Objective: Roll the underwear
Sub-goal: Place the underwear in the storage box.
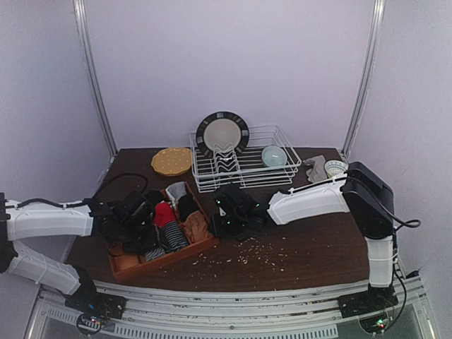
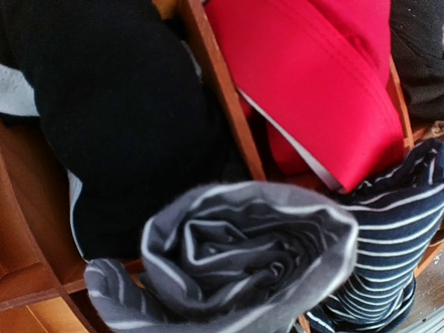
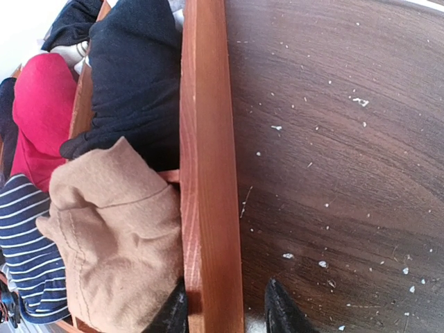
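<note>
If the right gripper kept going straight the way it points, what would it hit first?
Most likely the wooden tray's side wall: the right gripper straddles it, one finger by the tan garment, one over the table. Depth is hard to judge.

Tray (image 3: 208,173) was orange-brown wood. Red garment (image 2: 326,83) and black garment (image 2: 118,104) were plain. Navy garment (image 2: 388,257) had thin white stripes; grey roll (image 2: 243,250) showed fine white stripes. Tan garment (image 3: 118,236) was plain. Table (image 3: 333,139) was dark brown w/ wood grain, white specks throughout. Rack (image 1: 247,173) was white wire. Plate (image 1: 222,133) in it had beige centre, black rim w/ white dashes. 2nd plate (image 1: 171,161) was yellow; bowl (image 1: 274,155) pale blue-green.
</note>
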`<state>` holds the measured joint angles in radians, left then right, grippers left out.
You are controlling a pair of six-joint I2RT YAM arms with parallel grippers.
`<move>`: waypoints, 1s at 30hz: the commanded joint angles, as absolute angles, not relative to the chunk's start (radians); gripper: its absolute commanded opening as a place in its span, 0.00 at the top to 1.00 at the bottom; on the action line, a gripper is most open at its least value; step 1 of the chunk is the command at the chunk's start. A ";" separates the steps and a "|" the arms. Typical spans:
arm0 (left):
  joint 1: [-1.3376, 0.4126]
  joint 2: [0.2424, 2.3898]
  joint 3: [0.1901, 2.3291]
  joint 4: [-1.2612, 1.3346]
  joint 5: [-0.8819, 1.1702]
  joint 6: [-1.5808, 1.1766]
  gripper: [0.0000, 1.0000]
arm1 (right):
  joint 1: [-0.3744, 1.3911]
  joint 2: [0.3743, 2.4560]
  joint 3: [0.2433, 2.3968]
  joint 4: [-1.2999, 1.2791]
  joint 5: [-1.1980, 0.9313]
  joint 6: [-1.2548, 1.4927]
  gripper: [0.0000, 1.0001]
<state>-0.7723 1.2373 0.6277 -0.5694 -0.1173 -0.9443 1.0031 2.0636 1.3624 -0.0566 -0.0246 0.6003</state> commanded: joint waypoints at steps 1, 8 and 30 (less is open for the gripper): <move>-0.783 1.320 0.560 -0.620 -0.156 -1.023 1.00 | 1.004 2.024 1.324 -0.115 -0.038 0.576 0.66; -0.891 1.324 0.555 -0.680 -0.213 -1.116 1.00 | 1.003 2.021 1.318 -0.114 -0.042 0.569 0.66; -1.000 1.168 0.452 -0.638 -0.174 -1.459 1.00 | 0.999 2.025 1.308 -0.106 -0.043 0.574 0.66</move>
<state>-0.9771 1.1381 0.4831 -0.5026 -0.3122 -1.3998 1.0027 2.0476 1.3357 -0.0410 -0.0353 0.5797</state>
